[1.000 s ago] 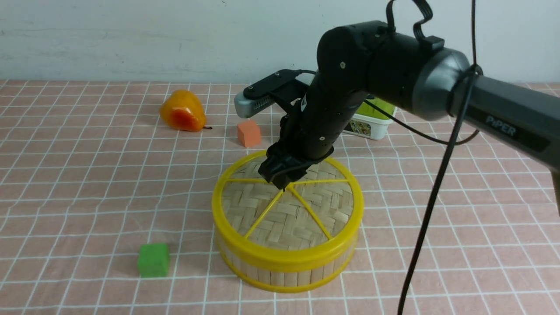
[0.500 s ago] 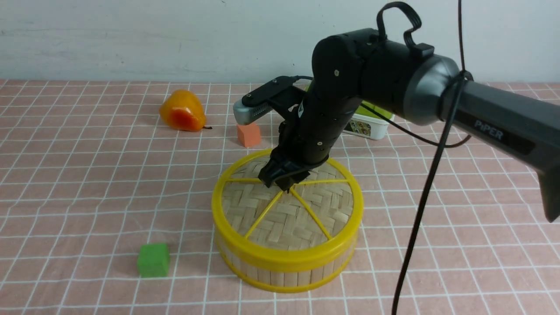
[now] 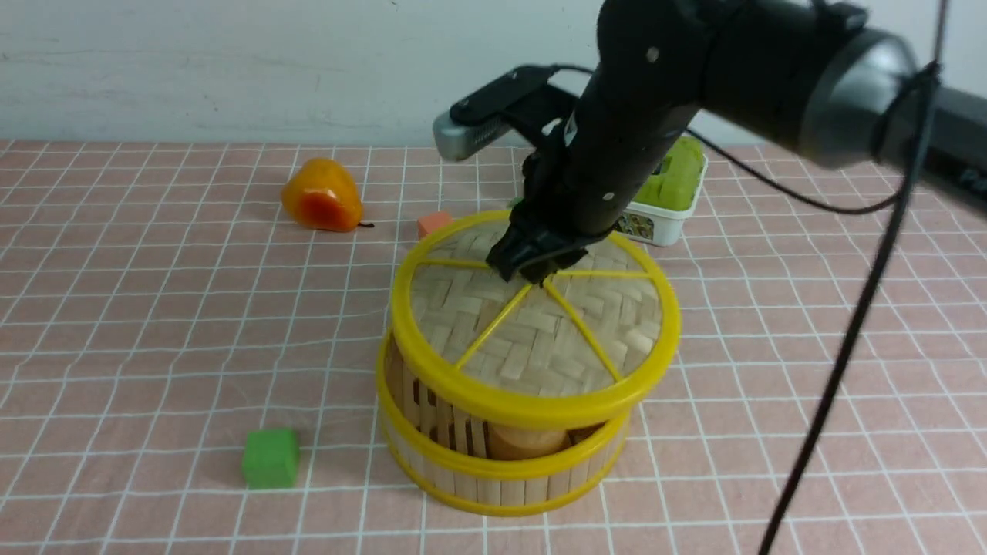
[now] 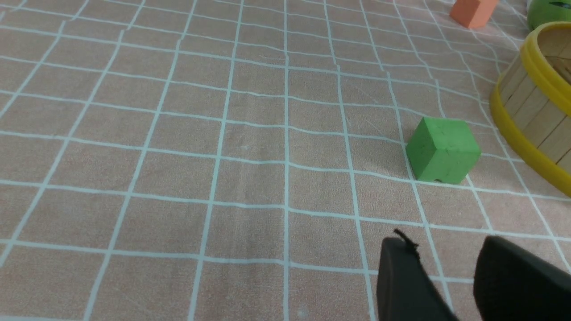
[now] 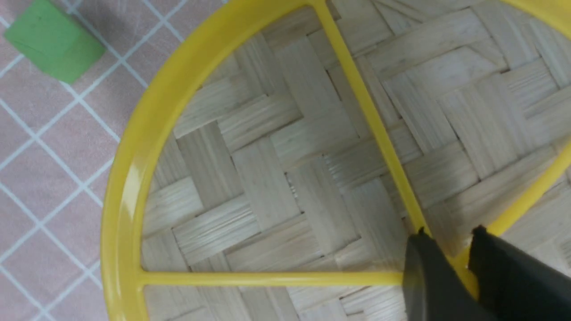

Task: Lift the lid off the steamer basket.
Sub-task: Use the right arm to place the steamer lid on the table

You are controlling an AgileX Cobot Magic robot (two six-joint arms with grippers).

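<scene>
Right wrist view: what do the fingers [image 5: 428,276] of the right gripper [image 5: 448,238] hold?
– They are pinched on the lid [image 5: 267,178] at its centre, where the yellow spokes meet.

What does the front view add?
– The lid hangs tilted above the steamer basket [image 3: 501,482], offset right, with a gap on the near side. A brown round thing [image 3: 532,441] shows inside.

And the left gripper [image 4: 446,243]?
– Only the left wrist view shows it: fingers slightly apart, empty, above the surface [image 4: 178,178] near the green cube [image 4: 441,149].

Room around?
– An orange cube [image 3: 433,223] sits just beyond the lid's far-left edge, a green-and-white box [image 3: 663,212] behind the arm, a pear [image 3: 321,196] far left. The widest open surface is right.
</scene>
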